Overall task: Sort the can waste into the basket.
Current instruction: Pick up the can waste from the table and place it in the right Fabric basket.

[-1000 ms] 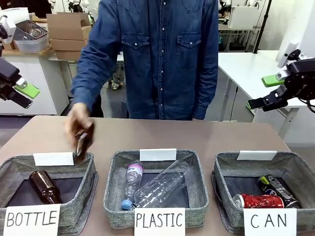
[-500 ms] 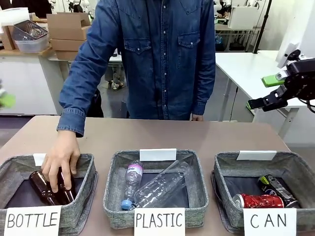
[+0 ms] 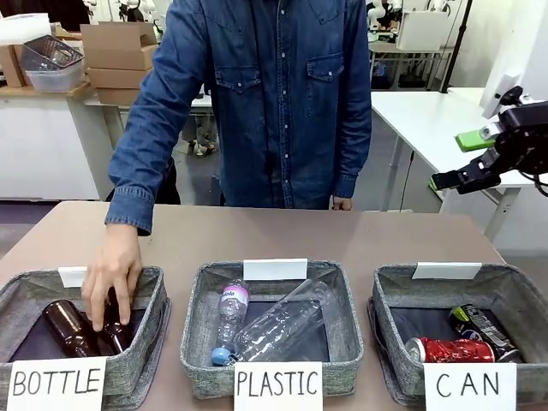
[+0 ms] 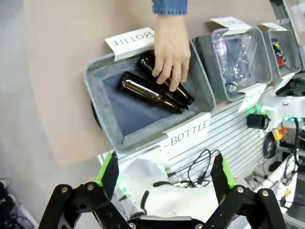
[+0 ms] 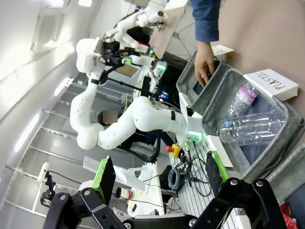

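Nearby, hand (image 3: 111, 276) on brown bottles (image 3: 73, 329).

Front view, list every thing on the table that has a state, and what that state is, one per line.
red can: lying in the CAN basket
black can: lying in the same basket
two brown bottles: lying in the BOTTLE basket, person's hand on them
clear bottles: lying in the PLASTIC basket
left gripper: open, empty
right gripper: open, empty

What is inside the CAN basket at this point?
The CAN basket holds a red can lying on its side and a black can behind it. The sign covers the front part of the basket's floor.
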Motion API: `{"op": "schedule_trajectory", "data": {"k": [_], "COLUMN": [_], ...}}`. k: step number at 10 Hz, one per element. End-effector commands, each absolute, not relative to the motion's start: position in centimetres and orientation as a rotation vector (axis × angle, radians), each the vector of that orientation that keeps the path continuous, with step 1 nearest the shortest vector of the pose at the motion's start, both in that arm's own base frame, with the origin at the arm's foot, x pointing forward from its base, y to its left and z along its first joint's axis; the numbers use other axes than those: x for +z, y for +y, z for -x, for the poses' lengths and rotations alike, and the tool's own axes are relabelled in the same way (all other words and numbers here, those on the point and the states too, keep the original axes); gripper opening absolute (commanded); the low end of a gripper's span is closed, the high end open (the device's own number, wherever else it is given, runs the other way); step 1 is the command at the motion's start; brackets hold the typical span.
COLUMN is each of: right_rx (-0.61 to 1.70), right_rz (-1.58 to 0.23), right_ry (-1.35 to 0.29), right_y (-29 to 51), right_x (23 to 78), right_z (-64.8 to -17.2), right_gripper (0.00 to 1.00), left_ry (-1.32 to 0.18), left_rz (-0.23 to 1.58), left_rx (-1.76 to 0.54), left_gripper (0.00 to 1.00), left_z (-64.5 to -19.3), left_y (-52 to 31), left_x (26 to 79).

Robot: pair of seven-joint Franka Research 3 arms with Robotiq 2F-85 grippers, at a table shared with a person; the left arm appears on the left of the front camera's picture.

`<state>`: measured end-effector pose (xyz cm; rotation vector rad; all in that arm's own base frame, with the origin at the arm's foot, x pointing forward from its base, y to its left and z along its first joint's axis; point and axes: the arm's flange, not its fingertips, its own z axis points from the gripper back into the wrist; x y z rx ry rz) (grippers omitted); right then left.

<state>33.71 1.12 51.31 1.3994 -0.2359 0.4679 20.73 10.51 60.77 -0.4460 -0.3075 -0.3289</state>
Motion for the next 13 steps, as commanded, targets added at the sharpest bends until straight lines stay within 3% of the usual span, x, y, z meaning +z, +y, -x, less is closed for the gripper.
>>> {"op": "schedule_trajectory", "data": {"k": [1, 4, 7, 9, 10, 11, 13], "right_rx": [0.492, 0.492, 0.492, 0.492, 0.492, 0.492, 0.492], "right_rz": [-1.397, -1.397, -1.397, -1.397, -1.397, -1.397, -1.397], "right_ry": [-0.242, -0.242, -0.242, -0.242, -0.242, -0.242, -0.242], "right_y": [0.8, 0.8, 0.8, 0.8, 0.8, 0.8, 0.8], "right_x": [51.3, 51.3, 51.3, 51.3, 51.3, 51.3, 51.3], "right_z": [-33.7, -33.7, -33.7, -33.7, -33.7, -33.7, -33.7], "right_gripper": [1.00, 1.00, 1.00, 1.00, 1.00, 1.00, 1.00], "left_ry": [-0.311, -0.363, -0.256, -0.264, -0.260, -0.227, -0.227], "left_rz": [0.462, 0.705, 0.988, 1.267, 1.317, 1.132, 1.132], "left_rx": [-0.306, -0.447, -0.330, -0.169, -0.090, -0.291, -0.291], "left_gripper": [1.00, 1.00, 1.00, 1.00, 1.00, 1.00, 1.00], "left_z": [-20.2, -21.8, -23.1, -22.1, -21.8, -24.7, -24.7], "left_y": [11.5, 2.6, -5.8, -5.8, -5.3, -5.7, -5.7], "left_x": [60.6, 60.8, 55.6, 54.2, 54.4, 56.8, 56.8]}}
